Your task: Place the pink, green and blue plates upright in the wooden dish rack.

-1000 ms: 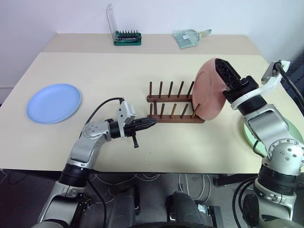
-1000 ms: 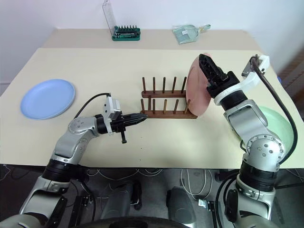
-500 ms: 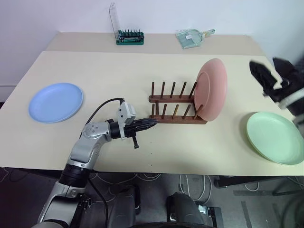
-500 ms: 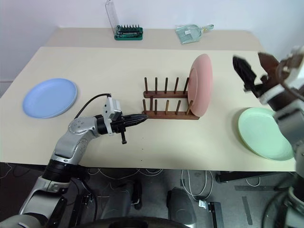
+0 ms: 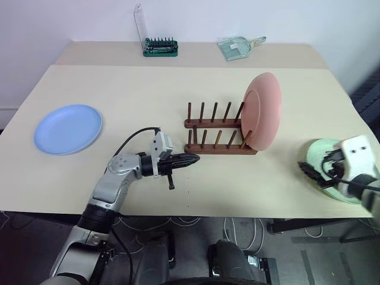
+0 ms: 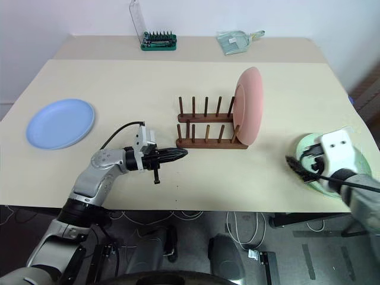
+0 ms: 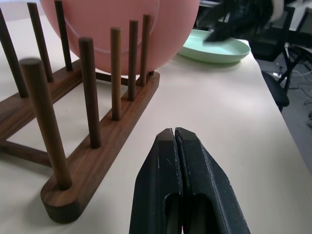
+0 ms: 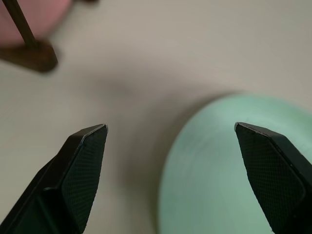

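Note:
The pink plate (image 5: 263, 111) stands upright in the right end slot of the wooden dish rack (image 5: 217, 139), with nothing touching it. Flat on the table lie the blue plate (image 5: 67, 129) at the far left and the green plate (image 5: 323, 155) at the right edge, partly covered by my right arm. My right gripper (image 8: 170, 126) is open, low over the near left rim of the green plate (image 8: 229, 165), holding nothing. My left gripper (image 5: 193, 159) is shut and empty, pointing level at the rack's near left end (image 7: 102, 146), a short way from it.
A green bit holder with a clear lid (image 5: 159, 46) and a clear plastic scoop (image 5: 237, 46) lie at the back of the table. Several free slots of the rack stand left of the pink plate. The table's front edge runs just behind both grippers.
My right gripper left the pink plate, swung out to the right and came down to the green plate. The pink plate now stands alone in the rack. The left gripper has barely moved.

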